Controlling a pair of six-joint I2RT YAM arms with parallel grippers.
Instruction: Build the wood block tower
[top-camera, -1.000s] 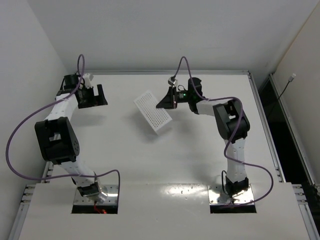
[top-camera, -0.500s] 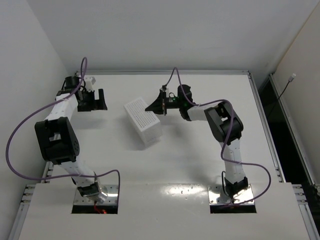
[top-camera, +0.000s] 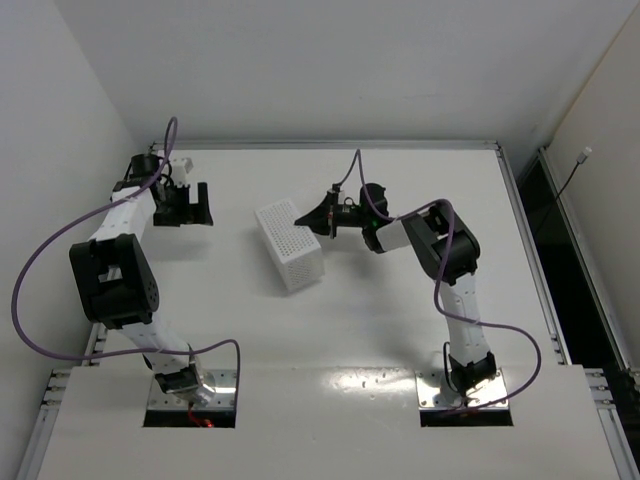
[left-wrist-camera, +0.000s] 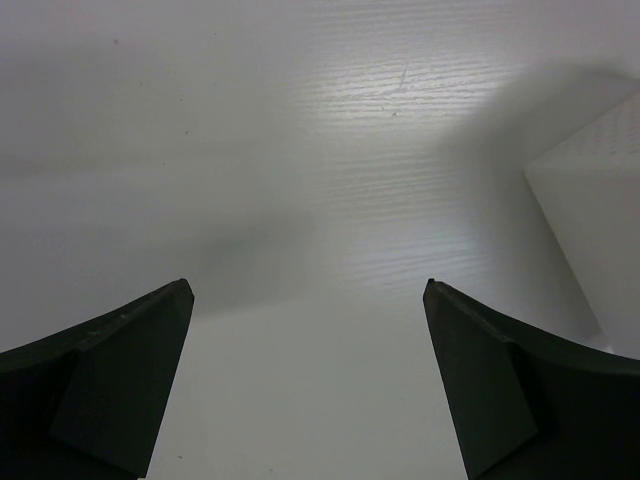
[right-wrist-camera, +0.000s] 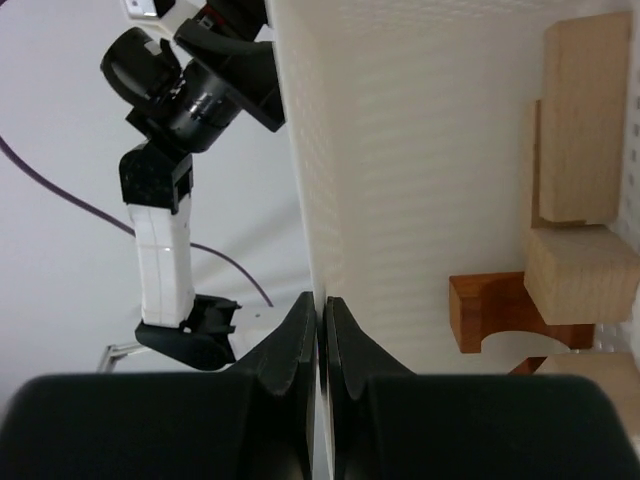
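Turned and lowered since before, white tray (top-camera: 289, 245) sits pinched in right claw (right-wrist-camera: 322, 312); left claw (left-wrist-camera: 308, 290) gapes.

We see a white table (top-camera: 330, 335) with a faint wood grain, and a metal rail (top-camera: 330, 146) running along its far edge. Left of the middle, toward the far side, stands a white tray (top-camera: 288, 245) dotted with small holes. It is turned at a slant to the edges, and its shadow hugs its near side. The left arm's base (top-camera: 185, 383) and the right arm's base (top-camera: 470, 378) sit at the near edge.
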